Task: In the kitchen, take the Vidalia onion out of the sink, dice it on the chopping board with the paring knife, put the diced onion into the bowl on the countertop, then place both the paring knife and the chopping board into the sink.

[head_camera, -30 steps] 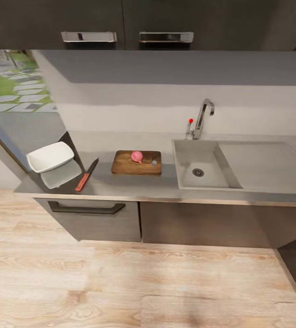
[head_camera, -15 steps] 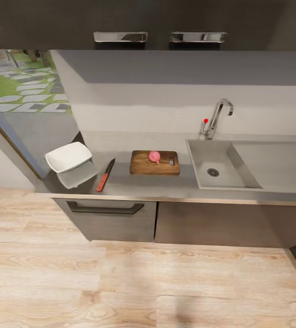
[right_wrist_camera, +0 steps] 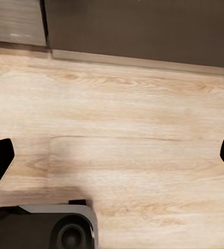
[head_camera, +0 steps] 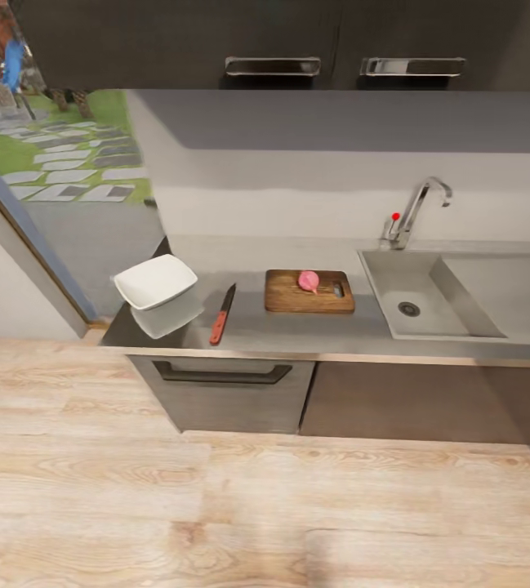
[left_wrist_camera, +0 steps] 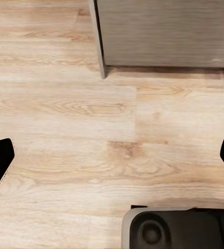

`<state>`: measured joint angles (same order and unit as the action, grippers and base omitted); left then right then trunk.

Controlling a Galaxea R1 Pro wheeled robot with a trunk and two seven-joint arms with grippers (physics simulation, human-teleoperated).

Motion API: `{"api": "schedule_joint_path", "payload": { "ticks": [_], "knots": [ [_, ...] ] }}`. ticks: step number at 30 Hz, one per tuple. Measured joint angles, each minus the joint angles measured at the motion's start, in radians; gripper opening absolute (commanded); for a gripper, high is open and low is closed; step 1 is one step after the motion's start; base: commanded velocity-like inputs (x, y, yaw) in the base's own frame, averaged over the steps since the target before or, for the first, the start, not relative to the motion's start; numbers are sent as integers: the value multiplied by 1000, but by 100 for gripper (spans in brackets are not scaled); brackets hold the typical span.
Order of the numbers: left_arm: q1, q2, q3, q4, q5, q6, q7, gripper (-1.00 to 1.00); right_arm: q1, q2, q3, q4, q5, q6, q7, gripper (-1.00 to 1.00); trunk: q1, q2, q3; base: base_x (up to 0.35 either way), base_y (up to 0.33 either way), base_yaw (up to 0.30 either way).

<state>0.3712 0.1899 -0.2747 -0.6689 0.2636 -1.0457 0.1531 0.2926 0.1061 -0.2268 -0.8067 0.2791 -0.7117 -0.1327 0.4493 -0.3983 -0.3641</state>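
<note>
The pink Vidalia onion (head_camera: 309, 281) lies on the dark wooden chopping board (head_camera: 287, 300), in the middle of the grey countertop (head_camera: 297, 333). Left of the board lies the paring knife (head_camera: 222, 314), its red-brown handle towards the counter's front edge. The white square bowl (head_camera: 156, 281) stands at the counter's left end. The sink (head_camera: 380, 282) with its chrome tap (head_camera: 416, 209) is to the right of the board. My left gripper (left_wrist_camera: 113, 158) and right gripper (right_wrist_camera: 113, 158) both hang open over the wooden floor, with nothing between their fingers.
Dark cabinet fronts with a bar handle (head_camera: 222, 376) run under the counter, and wall cabinets (head_camera: 273, 41) hang above it. A glass opening onto a garden (head_camera: 60, 155) is at the left. Light wooden floor (head_camera: 256, 506) lies between me and the counter. My base (left_wrist_camera: 179, 228) is below the grippers.
The whole picture has slid to the right, so the camera has turned or moved left. The onion, board, knife and bowl keep their places on the counter.
</note>
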Motion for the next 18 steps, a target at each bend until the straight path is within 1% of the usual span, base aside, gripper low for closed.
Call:
{"api": "schedule_joint_path", "payload": {
  "ticks": [18],
  "knots": [
    [-3, 1, 1, 12, 0, 0, 1, 100, 0, 0, 0, 0, 0, -5, -1, 100, 0, 0, 0, 0, 300, 0]
  ]
}}
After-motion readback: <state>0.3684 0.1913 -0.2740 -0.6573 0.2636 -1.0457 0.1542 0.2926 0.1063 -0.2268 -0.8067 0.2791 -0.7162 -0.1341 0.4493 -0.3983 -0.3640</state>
